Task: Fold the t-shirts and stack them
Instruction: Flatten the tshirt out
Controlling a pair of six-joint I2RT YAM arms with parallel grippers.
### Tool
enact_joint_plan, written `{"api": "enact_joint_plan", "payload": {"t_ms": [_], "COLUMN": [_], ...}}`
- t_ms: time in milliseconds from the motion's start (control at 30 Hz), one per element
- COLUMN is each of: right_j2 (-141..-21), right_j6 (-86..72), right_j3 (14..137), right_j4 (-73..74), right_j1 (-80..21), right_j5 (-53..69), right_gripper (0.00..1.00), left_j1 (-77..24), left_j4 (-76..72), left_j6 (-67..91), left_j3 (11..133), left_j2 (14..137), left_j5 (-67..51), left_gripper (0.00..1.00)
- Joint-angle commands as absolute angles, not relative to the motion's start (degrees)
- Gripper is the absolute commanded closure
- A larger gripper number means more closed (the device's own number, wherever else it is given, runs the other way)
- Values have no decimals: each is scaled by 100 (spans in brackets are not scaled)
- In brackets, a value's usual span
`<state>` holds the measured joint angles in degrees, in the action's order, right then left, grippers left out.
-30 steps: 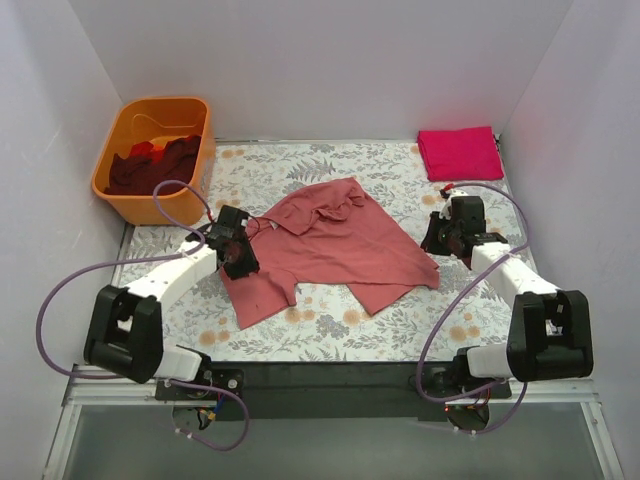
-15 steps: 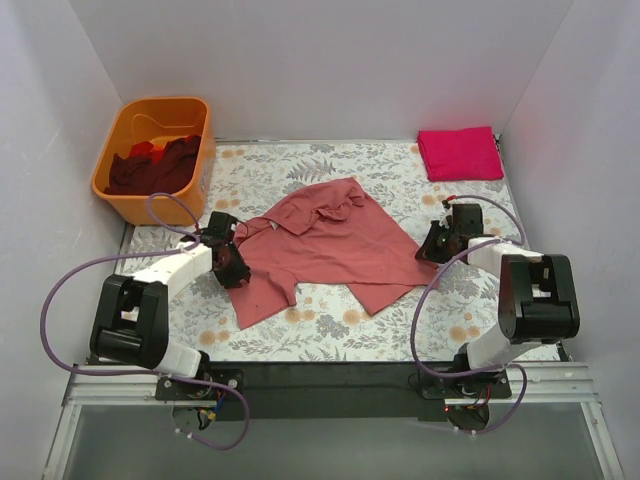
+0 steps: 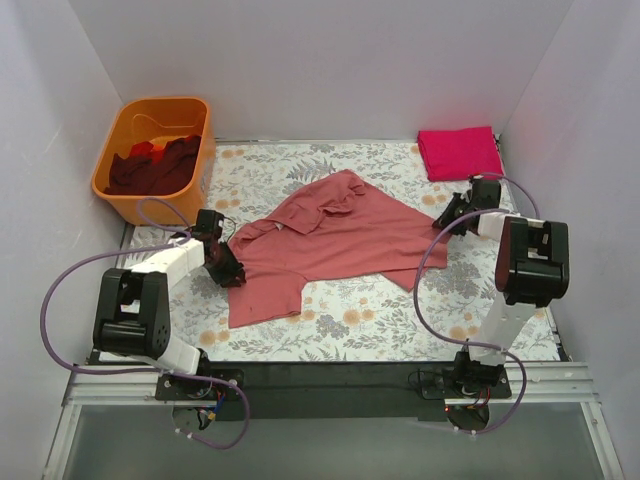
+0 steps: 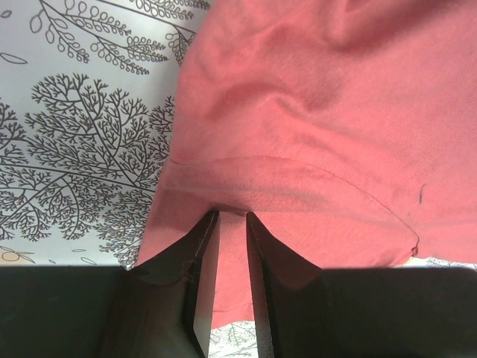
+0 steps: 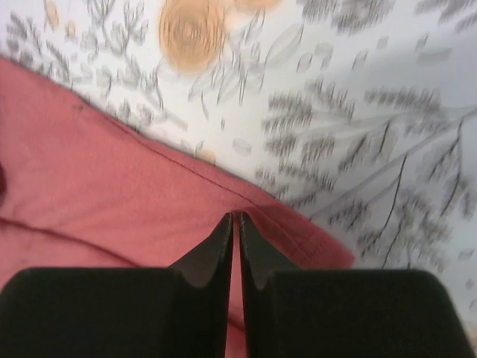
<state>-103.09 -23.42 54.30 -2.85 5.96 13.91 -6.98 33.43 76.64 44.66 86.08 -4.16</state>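
Observation:
A dusty salmon-pink t-shirt (image 3: 335, 240) lies stretched across the middle of the floral table cover (image 3: 330, 330). My left gripper (image 3: 230, 270) is shut on the shirt's left edge; in the left wrist view its fingers (image 4: 231, 216) pinch a fold of the cloth (image 4: 320, 127). My right gripper (image 3: 446, 217) is shut on the shirt's right corner; in the right wrist view it (image 5: 235, 218) grips the hemmed edge (image 5: 112, 179). A folded bright magenta t-shirt (image 3: 458, 152) lies at the back right. Dark maroon and red t-shirts (image 3: 152, 165) lie in the tub.
The orange plastic tub (image 3: 198, 150) stands on the table's back left corner. White walls close in the back and both sides. The arm bases and a black rail (image 3: 320, 375) run along the near edge.
Both grippers have moved apart while holding the shirt: the left one to the left, the right one to the right and back. The shirt is now pulled wider and flatter.

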Motion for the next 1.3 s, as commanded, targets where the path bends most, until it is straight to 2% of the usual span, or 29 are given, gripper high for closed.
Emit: {"api": "enact_joint_plan", "payload": {"t_ms": [0, 233, 433, 633, 800, 900, 1100, 1200, 1267], "right_j2": [-10984, -11803, -11734, -10443, -9221, -8774, -8490, -8639, -8788], "right_j6": [-2277, -1890, -1354, -1519, -1819, -1855, -1723, -1766, -1793], "right_j3": [6263, 7723, 8139, 7077, 5585, 5038, 4816, 4965, 5079], "right_j4": [-158, 130, 281, 308, 229, 176, 185, 176, 141], "right_j1": [729, 756, 756, 703, 589, 589, 598, 598, 589], "right_j5": [598, 475, 264, 764, 1256, 1493, 1450, 1546, 1573], "right_gripper": [86, 85, 80, 74, 74, 74, 74, 74, 74], "left_j1": [-545, -527, -457, -439, -466, -895, -2635, -3530, -3813], "left_j4": [3235, 3260, 3314, 3287, 3322, 3322, 2805, 2725, 2707], "left_j6": [7409, 7242, 7154, 7198, 7146, 6970, 7119, 7058, 7031], "left_j3": [4272, 4350, 4386, 4438, 4807, 5237, 6001, 6606, 6951], "left_j2": [9009, 9070, 8895, 8676, 8184, 7841, 8215, 9083, 9499], "left_j5": [150, 325, 501, 448, 10, -124, -474, -589, -545], "left_gripper": [80, 79, 77, 75, 62, 54, 53, 60, 72]}}
